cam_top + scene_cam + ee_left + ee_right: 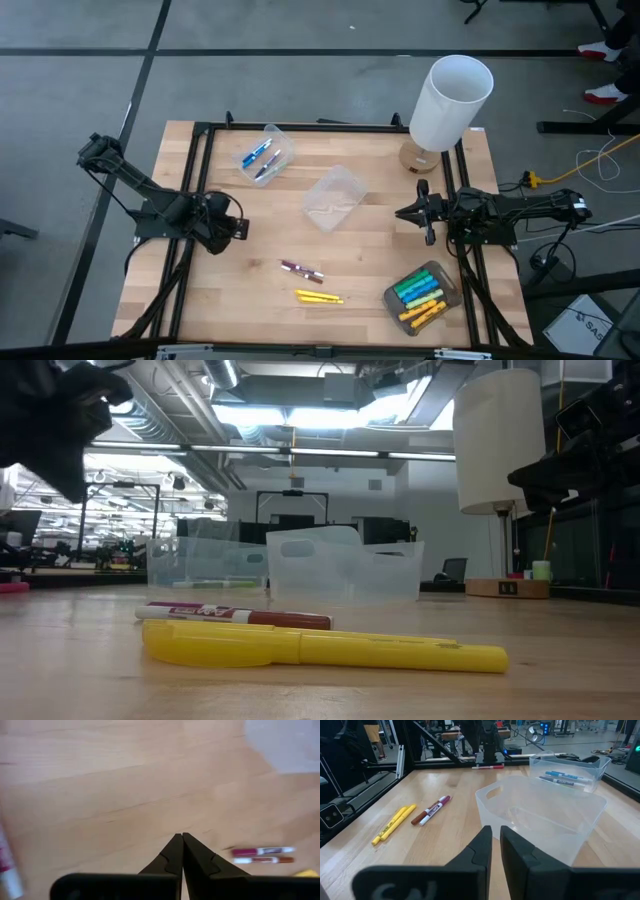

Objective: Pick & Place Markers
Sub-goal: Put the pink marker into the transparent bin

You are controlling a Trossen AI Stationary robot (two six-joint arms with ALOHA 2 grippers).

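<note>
Yellow markers lie on the bench between the closed left hand and the empty, slightly parted right hand.

Pale wooden worktop with matt planked grain, clear glossy plastic tubs, smooth plastic markers with printed barrels, matt black metal frame, matt white lampshade on wooden base

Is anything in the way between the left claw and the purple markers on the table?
No. Only bare wood lies between the left gripper and the purple markers. The empty clear tub sits off to the side, farther back.
</note>
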